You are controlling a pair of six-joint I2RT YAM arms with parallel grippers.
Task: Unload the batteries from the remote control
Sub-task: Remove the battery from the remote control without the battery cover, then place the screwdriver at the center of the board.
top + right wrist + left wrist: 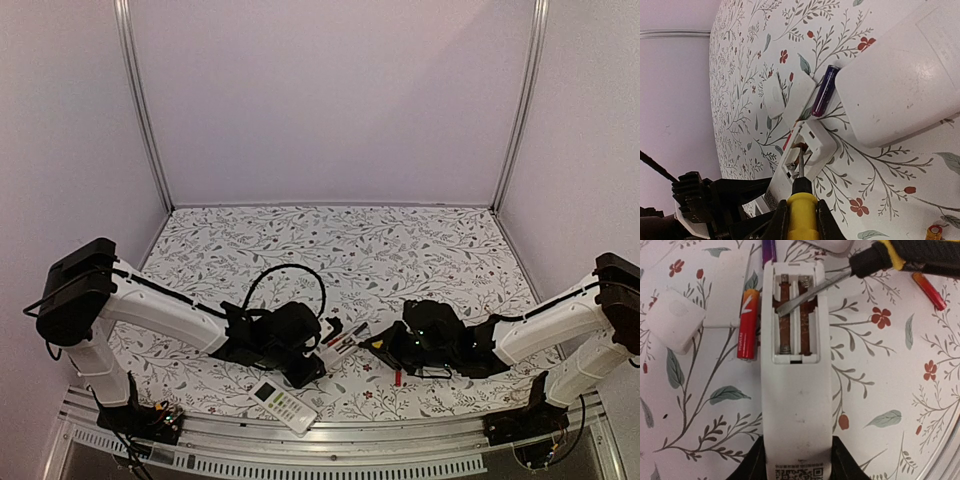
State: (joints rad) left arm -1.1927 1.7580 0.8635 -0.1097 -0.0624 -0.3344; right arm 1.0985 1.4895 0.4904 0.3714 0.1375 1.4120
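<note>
My right gripper (801, 220) is clamped on the screwdriver (810, 292), with its tip in the remote control (796, 390). My left gripper (797, 467) pinches the remote control's sides. Both bays look empty. A red battery (747, 322) lies just beside the remote control, a purple battery (768, 251) near its open end, and a second red battery (929, 290) past the screwdriver. I judge little is left.

- Left arm (160, 305): white links, shoulder raised at the left, forearm sloping down toward the middle of the table.
- Left gripper (316, 347): black, low over the table, fingers (754, 466) partly closed on either side of a remote (797, 405).
- Right arm (545, 325): mirrored pose, forearm sloping in from the right.
- Right gripper (393, 346): black, low, clamped tight on the handle of a screwdriver (801, 212), facing the left gripper.
</note>
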